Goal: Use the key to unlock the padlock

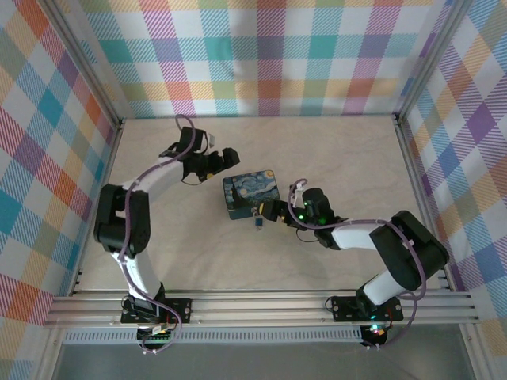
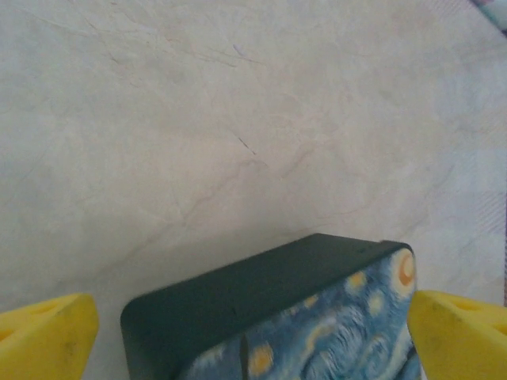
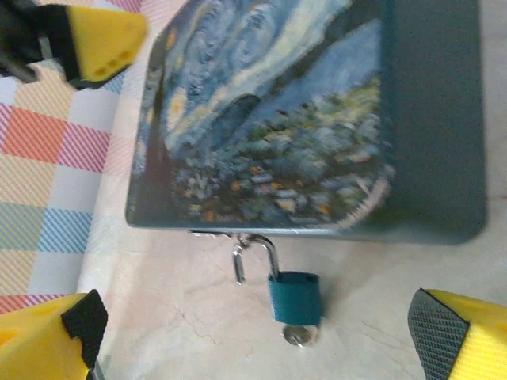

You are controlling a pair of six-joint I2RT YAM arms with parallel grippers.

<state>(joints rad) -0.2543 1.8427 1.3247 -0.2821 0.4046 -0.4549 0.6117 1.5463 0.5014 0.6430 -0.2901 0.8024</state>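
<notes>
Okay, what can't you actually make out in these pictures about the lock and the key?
- Top external: the padlock is too small to tell whether its shackle is open.
- Right wrist: the key is a blurred silvery bit below the padlock body, and its blade is hidden.
- Left wrist: the box is cut off by the bottom edge.

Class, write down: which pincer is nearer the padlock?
Right. The right pincer sits just beside the padlock, at the near edge of the box; the left pincer is at its far side.
</notes>
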